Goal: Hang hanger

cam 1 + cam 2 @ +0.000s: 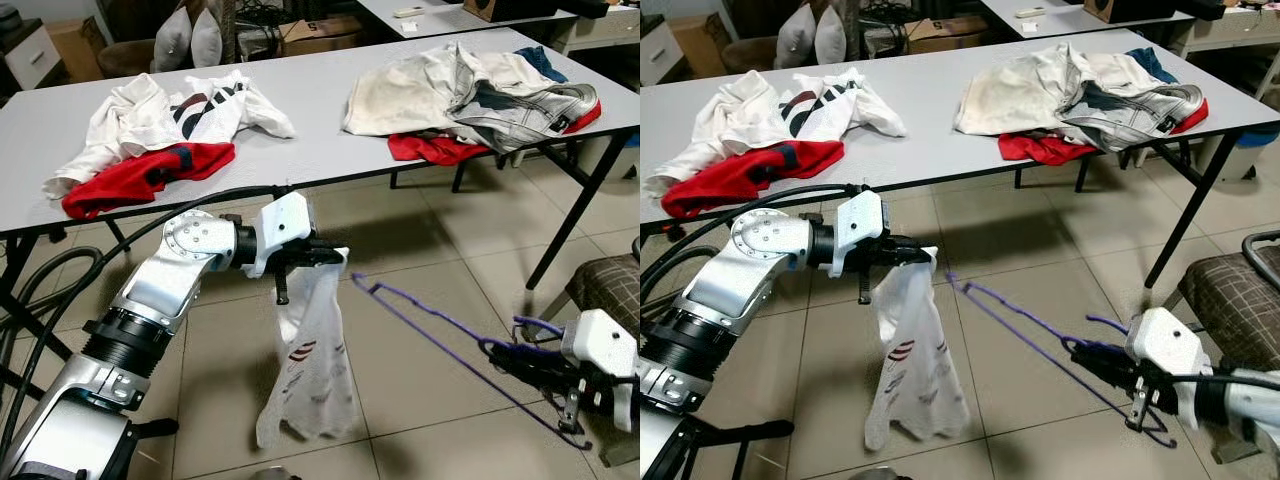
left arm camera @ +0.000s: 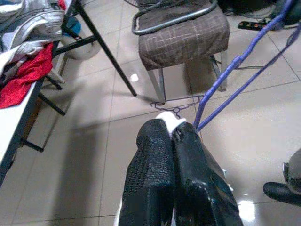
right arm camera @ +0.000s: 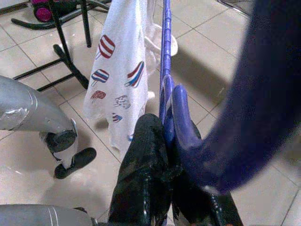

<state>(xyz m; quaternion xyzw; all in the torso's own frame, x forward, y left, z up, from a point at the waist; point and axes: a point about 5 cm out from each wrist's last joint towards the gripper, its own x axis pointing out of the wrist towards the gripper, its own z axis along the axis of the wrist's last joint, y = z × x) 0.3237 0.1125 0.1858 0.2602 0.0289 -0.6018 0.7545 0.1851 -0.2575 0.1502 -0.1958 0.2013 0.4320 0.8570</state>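
A white garment [image 1: 308, 370] printed with small red and blue figures hangs over the tiled floor. My left gripper [image 1: 335, 257] is shut on its top edge, in front of the grey table. A purple wire hanger [image 1: 430, 335] slants from the garment's top down to my right gripper [image 1: 500, 350], which is shut on the hanger's thick end at the lower right. In the right wrist view the hanger [image 3: 165, 61] runs from the black fingers [image 3: 143, 174] toward the garment [image 3: 123, 70]. A bit of white cloth [image 2: 170, 119] peeks past the closed left fingertips [image 2: 153, 141].
The grey table [image 1: 320, 110] carries two heaps of clothes, white and red at left [image 1: 150, 135], pale and red at right [image 1: 470, 100]. A plaid-seated chair [image 1: 610, 290] stands at the right. Black cables [image 1: 40, 290] trail at the left. Boxes and cushions sit behind.
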